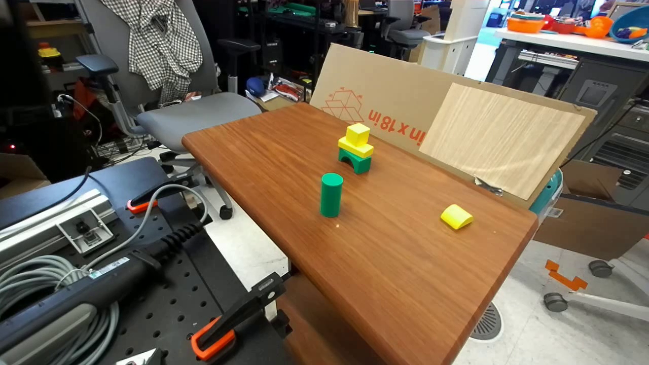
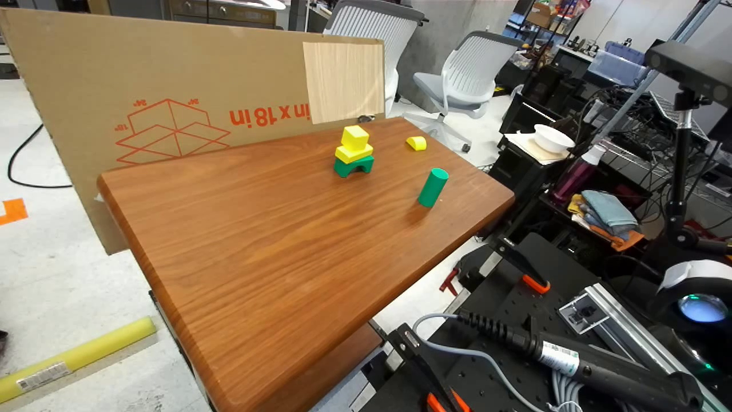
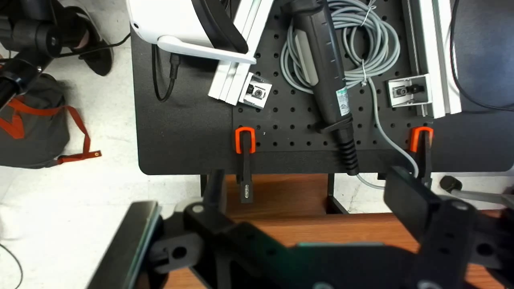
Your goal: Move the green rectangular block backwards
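The green block (image 1: 331,196) stands upright and alone on the wooden table. It looks round like a cylinder and is taller than wide. It also shows in an exterior view (image 2: 432,189), toward the table edge facing the black bench. In the wrist view it does not show. My gripper (image 3: 307,182) shows only in the wrist view. Its two fingers are wide apart with nothing between them. It is above the edge of the table facing the black bench. The arm is out of both exterior views.
Near the block stands a green arch (image 1: 356,161) with two yellow blocks (image 1: 357,141) stacked on it. A yellow half-round block (image 1: 457,217) lies on the wooden table (image 1: 405,284). A cardboard sheet (image 2: 229,86) stands behind. The black bench (image 3: 184,132) holds clamps, a tool and cable.
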### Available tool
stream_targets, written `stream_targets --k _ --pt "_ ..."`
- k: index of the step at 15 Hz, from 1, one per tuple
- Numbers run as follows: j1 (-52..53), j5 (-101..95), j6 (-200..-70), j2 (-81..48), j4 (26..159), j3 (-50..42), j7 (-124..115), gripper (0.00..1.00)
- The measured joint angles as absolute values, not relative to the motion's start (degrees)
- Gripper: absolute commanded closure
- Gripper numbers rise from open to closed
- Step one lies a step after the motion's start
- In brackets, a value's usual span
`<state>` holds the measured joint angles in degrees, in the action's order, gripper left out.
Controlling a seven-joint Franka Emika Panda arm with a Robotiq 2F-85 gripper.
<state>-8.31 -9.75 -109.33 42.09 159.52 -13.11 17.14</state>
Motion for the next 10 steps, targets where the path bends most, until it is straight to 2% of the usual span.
stream_targets --k 5,10 --pt "-8.1 -8.3 -113.9 36.1 157.9 -12.7 12.5 0.0" --pt "-7.4 -4.1 -127.7 20.9 153.0 -11.3 6.8 0.0"
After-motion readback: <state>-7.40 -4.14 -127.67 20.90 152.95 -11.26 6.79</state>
